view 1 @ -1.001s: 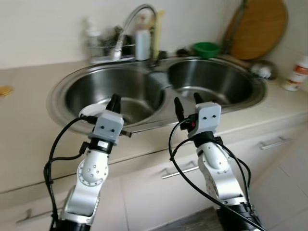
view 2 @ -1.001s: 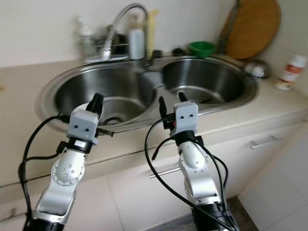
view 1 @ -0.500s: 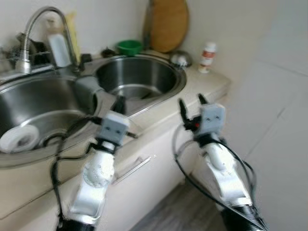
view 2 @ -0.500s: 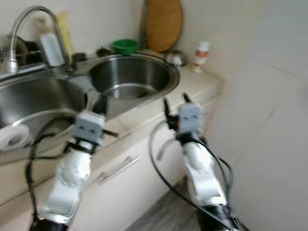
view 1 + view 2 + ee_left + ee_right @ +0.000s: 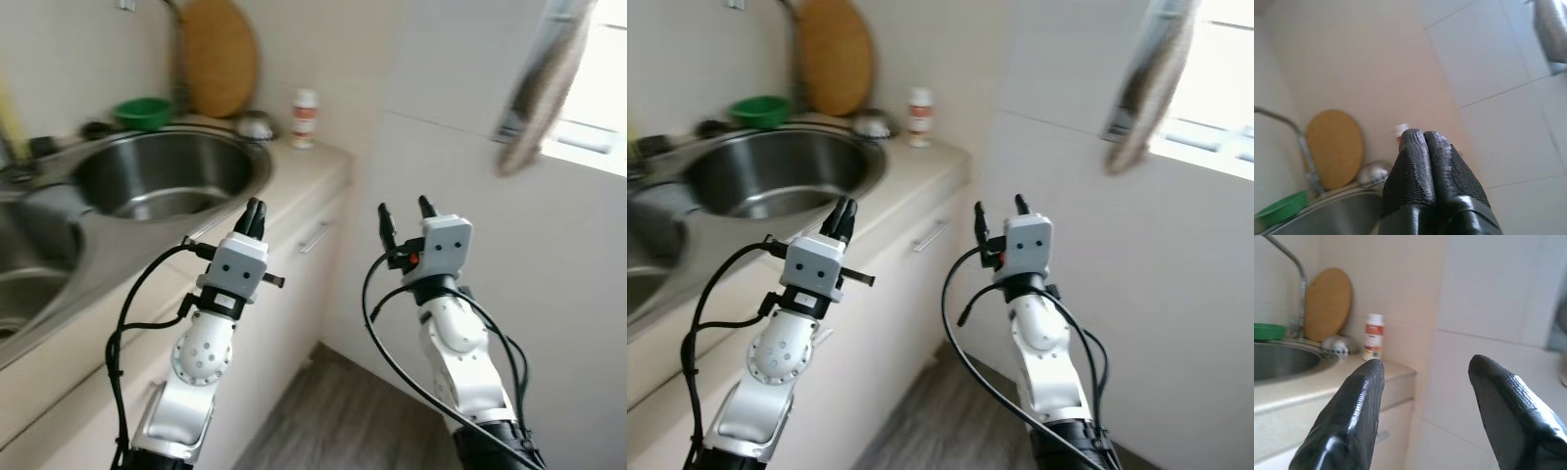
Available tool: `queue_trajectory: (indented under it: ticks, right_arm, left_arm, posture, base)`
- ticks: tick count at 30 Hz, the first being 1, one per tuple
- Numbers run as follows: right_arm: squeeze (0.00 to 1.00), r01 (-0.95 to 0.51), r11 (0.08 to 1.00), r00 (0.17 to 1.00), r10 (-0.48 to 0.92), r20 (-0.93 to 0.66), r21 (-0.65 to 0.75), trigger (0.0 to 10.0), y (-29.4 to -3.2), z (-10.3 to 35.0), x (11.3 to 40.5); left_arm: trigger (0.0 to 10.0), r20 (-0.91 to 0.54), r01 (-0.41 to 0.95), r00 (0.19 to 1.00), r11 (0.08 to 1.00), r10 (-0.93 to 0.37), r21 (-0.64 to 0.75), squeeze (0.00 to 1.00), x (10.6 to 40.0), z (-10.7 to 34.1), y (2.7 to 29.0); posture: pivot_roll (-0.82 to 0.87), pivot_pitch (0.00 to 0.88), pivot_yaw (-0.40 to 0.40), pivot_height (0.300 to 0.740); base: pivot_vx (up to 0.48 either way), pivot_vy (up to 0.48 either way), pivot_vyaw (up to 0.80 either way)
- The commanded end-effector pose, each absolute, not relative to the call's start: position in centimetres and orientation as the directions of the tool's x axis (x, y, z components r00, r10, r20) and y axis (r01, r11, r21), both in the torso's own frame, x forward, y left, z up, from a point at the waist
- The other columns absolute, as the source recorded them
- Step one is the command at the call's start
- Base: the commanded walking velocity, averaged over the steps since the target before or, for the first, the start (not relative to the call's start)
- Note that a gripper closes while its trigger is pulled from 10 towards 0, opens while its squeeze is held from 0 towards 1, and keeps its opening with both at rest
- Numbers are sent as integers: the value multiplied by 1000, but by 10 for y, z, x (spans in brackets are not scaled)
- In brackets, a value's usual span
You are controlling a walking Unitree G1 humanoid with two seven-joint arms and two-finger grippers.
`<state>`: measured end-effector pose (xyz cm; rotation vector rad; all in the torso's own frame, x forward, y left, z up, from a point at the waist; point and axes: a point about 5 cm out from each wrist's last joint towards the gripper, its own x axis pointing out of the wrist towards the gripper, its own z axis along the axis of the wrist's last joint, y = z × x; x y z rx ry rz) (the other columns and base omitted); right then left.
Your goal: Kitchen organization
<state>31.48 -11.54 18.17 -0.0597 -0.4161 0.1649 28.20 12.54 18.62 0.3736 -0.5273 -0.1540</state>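
Note:
My left gripper [image 5: 256,208] is raised in front of the counter's front edge, its two black fingers [image 5: 1422,166] pressed together and holding nothing. My right gripper [image 5: 407,211] is held up beside it in front of the tiled wall, its fingers [image 5: 1359,396] spread apart and empty. On the beige counter [image 5: 294,176] lies the stainless sink [image 5: 162,176]. Behind it stand a round wooden board [image 5: 217,59], a green bowl [image 5: 140,110], a small metal bowl [image 5: 255,125] and a white bottle [image 5: 305,117] with a red label.
Cabinet doors with a metal handle [image 5: 313,238] run under the counter. A white tiled wall [image 5: 470,196] closes the right side, with a grey cloth [image 5: 544,88] hanging by a bright window. Grey wooden floor [image 5: 343,421] lies between cabinets and wall.
The whole view has swung to the right, away from the tap and left basin toward the counter's end and the tiled wall. Both grippers keep the same pose.

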Motion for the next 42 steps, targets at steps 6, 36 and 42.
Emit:
queue_trajectory:
  ticks: [6, 36, 42]
  right_arm:
    - [0, -91, 988, 916, 132, 380, -124, 10000, -125, 178, 316]
    - [0, -68, 978, 964, 116, 238, -199, 10000, -124, 153, 322]
    - [0, -102, 969, 972, 146, 186, -227, 10000, -121, 142, 320]
  left_arm:
    - [10000, 430, 82, 861, 908, -273, 411, 0, 282, 177, 120]
    - [10000, 346, 112, 895, 893, -281, 435, 0, 283, 157, 121]
    - [10000, 316, 122, 907, 890, -280, 438, 0, 281, 148, 123]
  posture:
    - [-54, 0, -30, 740]
    - [-55, 0, -21, 740]
    - [-53, 0, -22, 740]
  base:
    - [0, 0, -800]
    - [0, -116, -691]
    - [0, -480, 0]
